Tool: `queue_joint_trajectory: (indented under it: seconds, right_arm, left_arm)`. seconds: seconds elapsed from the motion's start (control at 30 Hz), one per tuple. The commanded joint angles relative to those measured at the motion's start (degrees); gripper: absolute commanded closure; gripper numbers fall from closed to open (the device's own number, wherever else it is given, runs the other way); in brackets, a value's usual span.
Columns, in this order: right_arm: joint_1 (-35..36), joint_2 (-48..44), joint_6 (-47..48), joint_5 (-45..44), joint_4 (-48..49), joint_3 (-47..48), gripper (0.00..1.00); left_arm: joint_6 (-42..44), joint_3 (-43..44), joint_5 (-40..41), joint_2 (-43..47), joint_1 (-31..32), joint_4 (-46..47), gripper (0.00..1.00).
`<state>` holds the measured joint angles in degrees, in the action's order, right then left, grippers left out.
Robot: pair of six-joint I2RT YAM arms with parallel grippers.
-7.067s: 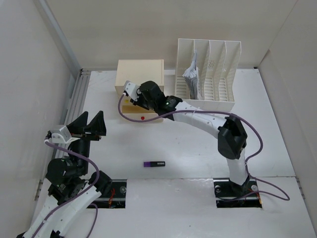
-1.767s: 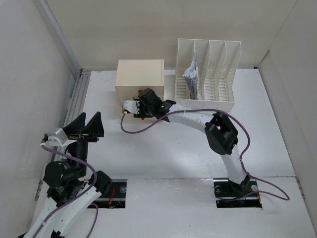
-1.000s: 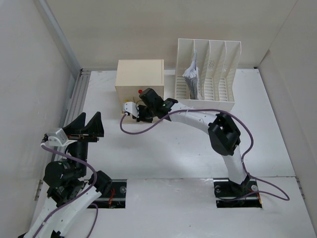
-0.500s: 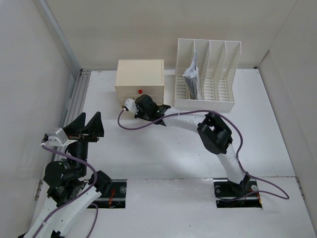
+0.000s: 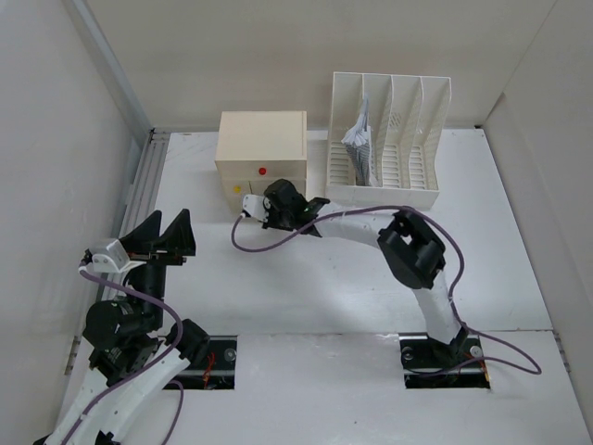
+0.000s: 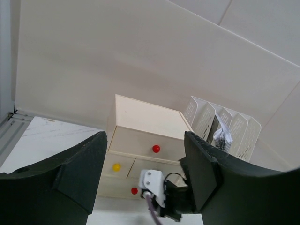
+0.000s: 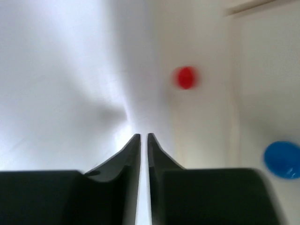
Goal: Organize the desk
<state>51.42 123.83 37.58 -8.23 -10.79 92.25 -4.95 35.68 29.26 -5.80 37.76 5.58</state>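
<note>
Around the drawer box (image 5: 261,139), the desk (image 5: 306,287) spreads white, apparently matte.

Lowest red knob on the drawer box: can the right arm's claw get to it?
Probably yes. The right claw sits in front of the drawer box, beside the lowest red knob, with nothing between. Its jaws are nearly shut, so it would need to open first.

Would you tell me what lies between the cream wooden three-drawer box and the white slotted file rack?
Nothing: the top view shows only a bare strip of white desk between the cream drawer box and the file rack.
</note>
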Motion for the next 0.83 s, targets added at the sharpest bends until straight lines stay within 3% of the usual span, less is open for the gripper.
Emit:
queue_joint_trajectory:
  seconds: [0.0,0.03,0.07,0.13,0.17,0.2,0.3,0.33,0.47,0.63,0.73,0.8]
  right_arm:
    - [-0.8,-13.2,9.8,31.2,-10.0,-0.7,0.80]
    - [-0.8,-14.6,10.7,35.3,-16.4,-0.7,0.68]
    - [-0.8,-15.6,11.7,38.3,-19.5,1.3,0.46]
    - [-1.4,-19.1,10.7,40.6,-22.4,2.1,0.24]
    - [-2.4,-20.8,5.6,39.1,-20.3,2.1,0.09]
    - [-3.0,-24.9,1.7,36.6,-17.5,0.8,0.03]
    - [-5.3,-31.6,-13.2,17.8,-5.4,-3.4,0.00]
    - [-5.3,-35.4,-16.2,3.7,-3.1,-4.1,0.00]
    - [-6.8,-45.1,-18.4,-15.5,2.5,-9.6,0.00]
    - [-13.5,-58.8,-22.3,-18.2,6.0,-22.5,0.00]
    - [-19.7,-68.7,-20.1,-9.7,6.0,-28.2,0.00]
    - [-22.6,-74.7,-23.6,-5.6,6.0,-32.4,0.00]
  left_arm:
    - [0.7,-0.3,0.5,0.5,-0.1,2.0,0.36]
    - [0.7,-0.3,0.5,0.5,-0.1,2.5,0.30]
    - [0.7,-0.3,0.5,0.0,-0.1,2.5,0.26]
    - [0.7,-0.3,0.5,0.0,-0.1,2.5,0.15]
    - [0.2,-0.3,0.5,0.0,-0.1,2.5,0.02]
    - [0.2,-0.3,0.5,-0.6,-0.1,2.5,0.00]
    - [-0.4,-0.3,1.1,-1.4,-0.1,2.5,0.00]
    - [-0.4,-0.3,1.1,-2.1,-0.1,2.5,0.00]
    - [-0.4,-0.3,-1.3,-4.3,-0.1,2.0,0.00]
    - [-0.4,-0.3,-5.3,-8.0,-0.1,2.0,0.00]
    - [-0.9,0.3,-7.6,-10.5,-0.1,2.0,0.00]
    - [-0.9,0.3,-8.3,-11.7,-0.1,2.0,0.00]
